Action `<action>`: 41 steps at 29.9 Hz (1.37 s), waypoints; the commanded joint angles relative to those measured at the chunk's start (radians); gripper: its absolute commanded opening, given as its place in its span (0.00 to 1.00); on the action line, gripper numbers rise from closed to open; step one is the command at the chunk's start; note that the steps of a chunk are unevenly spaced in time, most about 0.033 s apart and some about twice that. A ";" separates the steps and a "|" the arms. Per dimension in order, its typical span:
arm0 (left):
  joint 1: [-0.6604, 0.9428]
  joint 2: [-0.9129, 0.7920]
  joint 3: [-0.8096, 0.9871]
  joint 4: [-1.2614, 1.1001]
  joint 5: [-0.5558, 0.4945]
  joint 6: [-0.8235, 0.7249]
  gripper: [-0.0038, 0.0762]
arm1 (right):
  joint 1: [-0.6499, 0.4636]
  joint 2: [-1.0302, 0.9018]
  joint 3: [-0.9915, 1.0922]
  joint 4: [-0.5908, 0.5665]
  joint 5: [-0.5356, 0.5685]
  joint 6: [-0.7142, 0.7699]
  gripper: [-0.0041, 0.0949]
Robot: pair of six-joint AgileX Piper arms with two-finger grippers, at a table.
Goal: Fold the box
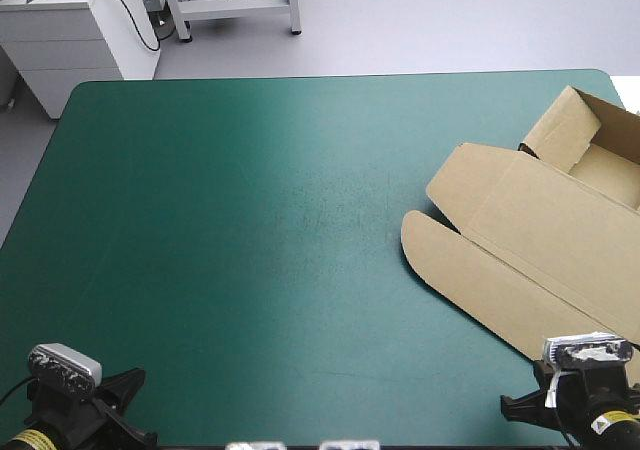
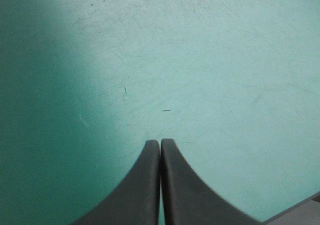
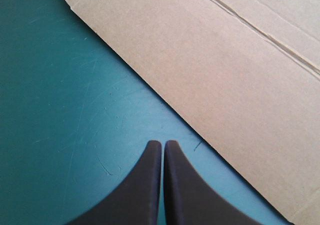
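Observation:
The brown box [image 1: 540, 235] lies at the table's right side as a cut sheet, mostly flat, with some walls raised at its far right end [image 1: 585, 135]. Its rounded flap [image 1: 425, 245] points toward the table's middle. My right gripper [image 3: 162, 144] is shut, its tips over the teal-green cover just short of the box's near edge [image 3: 210, 80]. My left gripper [image 2: 160, 142] is shut too, above bare cover near the table's front left. In the high view both grippers sit at the front corners.
The teal-green cover [image 1: 250, 230] stretches bare from the left edge to the box. The box's right part runs past the table's right edge. White furniture [image 1: 70, 30] stands beyond the far left corner.

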 commanded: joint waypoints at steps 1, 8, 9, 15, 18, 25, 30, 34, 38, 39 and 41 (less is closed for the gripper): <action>-0.004 0.017 -0.025 -0.005 -0.058 -0.002 0.04 | 0.002 -0.013 -0.010 0.011 -0.063 -0.014 0.04; -0.004 0.017 -0.025 -0.040 -0.053 -0.004 0.04 | 0.002 -0.017 -0.010 0.011 -0.063 -0.011 0.04; -0.004 0.017 -0.025 -0.048 -0.051 -0.004 0.04 | 0.002 -0.017 -0.010 0.011 -0.063 -0.011 0.04; -0.004 0.017 -0.025 -0.062 -0.051 -0.004 0.04 | 0.002 -0.017 -0.010 0.011 -0.063 -0.011 0.04; -0.004 0.017 -0.025 -0.062 -0.051 -0.004 0.04 | 0.002 -0.017 -0.010 0.011 -0.063 -0.011 0.04; -0.004 0.017 -0.025 -0.062 -0.051 -0.004 0.04 | 0.002 -0.017 -0.010 0.011 -0.063 -0.011 0.04; -0.004 0.017 -0.025 -0.062 -0.051 -0.004 0.04 | 0.002 -0.017 -0.010 0.011 -0.063 -0.011 0.04; -0.004 0.017 -0.025 -0.062 -0.051 -0.004 0.04 | 0.002 -0.017 -0.010 0.011 -0.063 -0.011 0.04; -0.004 0.017 -0.025 -0.062 -0.051 -0.004 0.04 | 0.002 -0.017 -0.010 0.011 -0.063 -0.011 0.04; -0.004 0.017 -0.025 -0.062 -0.051 -0.004 0.04 | 0.002 -0.017 -0.010 0.011 -0.063 -0.011 0.04; -0.004 0.017 -0.025 -0.062 -0.051 -0.004 0.04 | 0.002 -0.017 -0.010 0.011 -0.063 -0.011 0.04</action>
